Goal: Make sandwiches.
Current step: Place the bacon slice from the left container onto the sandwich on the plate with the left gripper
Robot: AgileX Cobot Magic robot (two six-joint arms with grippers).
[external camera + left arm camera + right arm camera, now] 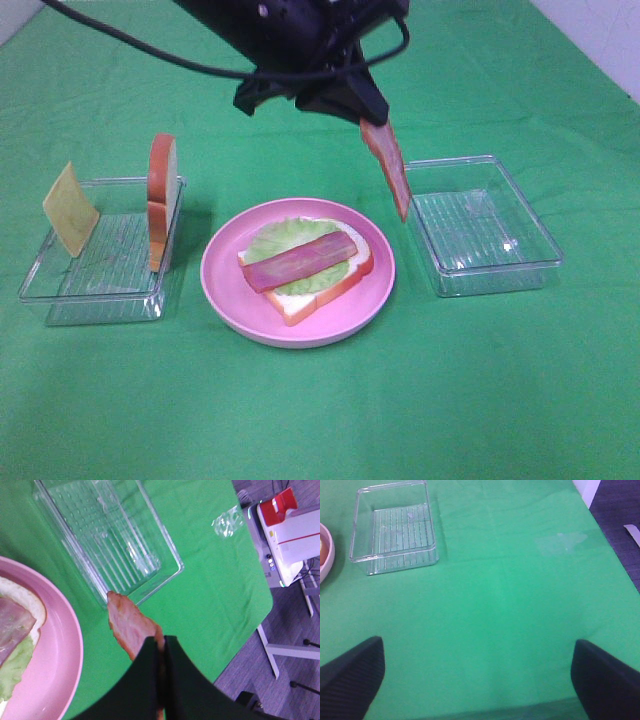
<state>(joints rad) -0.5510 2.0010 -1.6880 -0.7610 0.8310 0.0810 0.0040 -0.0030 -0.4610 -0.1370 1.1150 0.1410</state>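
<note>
Holding a bacon strip [388, 165] in my left claw [372, 112], clamped tight on its top end.
The strip hangs slanting down from the claw tips, in the air between the pink plate [222, 290] and the right tray [545, 262], which sits toward the surface's right edge. On the plate, mid-surface, I've got a bread slice [318, 297], lettuce [272, 238] and a second bacon strip [300, 262] stacked. The cheese [70, 208] and an upright bread slice [163, 195] stand in the left tray [40, 285]. My right claw [477, 680] is spread wide over the bare green cloth [510, 605].

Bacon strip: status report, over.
Left gripper shut on bacon strip, airborne beside clear tray. Right gripper open over cloth. Pink plate holds bread, lettuce, other strip. Nothing seen blocking.
</note>
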